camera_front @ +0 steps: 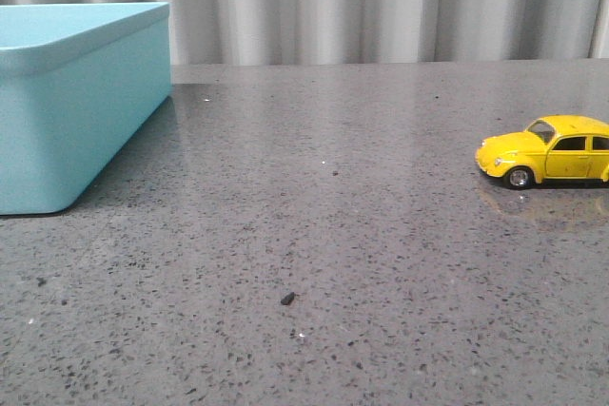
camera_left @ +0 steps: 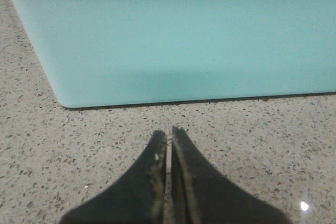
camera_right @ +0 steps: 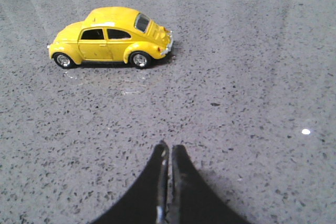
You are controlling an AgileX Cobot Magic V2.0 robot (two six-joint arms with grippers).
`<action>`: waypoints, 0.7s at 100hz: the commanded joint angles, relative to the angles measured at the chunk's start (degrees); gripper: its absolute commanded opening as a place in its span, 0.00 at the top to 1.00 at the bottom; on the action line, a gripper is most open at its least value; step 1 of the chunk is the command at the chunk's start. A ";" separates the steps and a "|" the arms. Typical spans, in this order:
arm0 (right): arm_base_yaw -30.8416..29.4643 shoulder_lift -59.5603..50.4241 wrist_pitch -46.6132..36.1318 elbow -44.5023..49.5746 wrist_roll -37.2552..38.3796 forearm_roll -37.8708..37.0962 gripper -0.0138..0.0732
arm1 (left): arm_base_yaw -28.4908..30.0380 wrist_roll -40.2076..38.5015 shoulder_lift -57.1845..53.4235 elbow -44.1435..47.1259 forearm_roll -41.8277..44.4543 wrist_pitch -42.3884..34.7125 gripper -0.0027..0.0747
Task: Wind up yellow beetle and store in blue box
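Your right gripper [camera_right: 167, 153], jaws clenched and empty, faces the yellow beetle [camera_front: 549, 150], parked at three o'clock on the table [camera_front: 314, 235]. Left gripper [camera_left: 169, 139], clenched too, fronts the blue box [camera_front: 71, 92] at nine o'clock. Approach without parting the jaws and the wheeled car may roll away.

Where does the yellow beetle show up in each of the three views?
Front view: yellow beetle at the right edge, partly cut off, nose pointing left.
Left wrist view: not in it; only the blue box.
Right wrist view: upper left, whole car.
Shared landmark: the speckled grey table.
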 commanded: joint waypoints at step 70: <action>-0.41 0.80 -32.31 1.44 -0.17 0.32 0.89 | -0.01 -0.49 0.69 1.57 -28.99 -14.82 0.99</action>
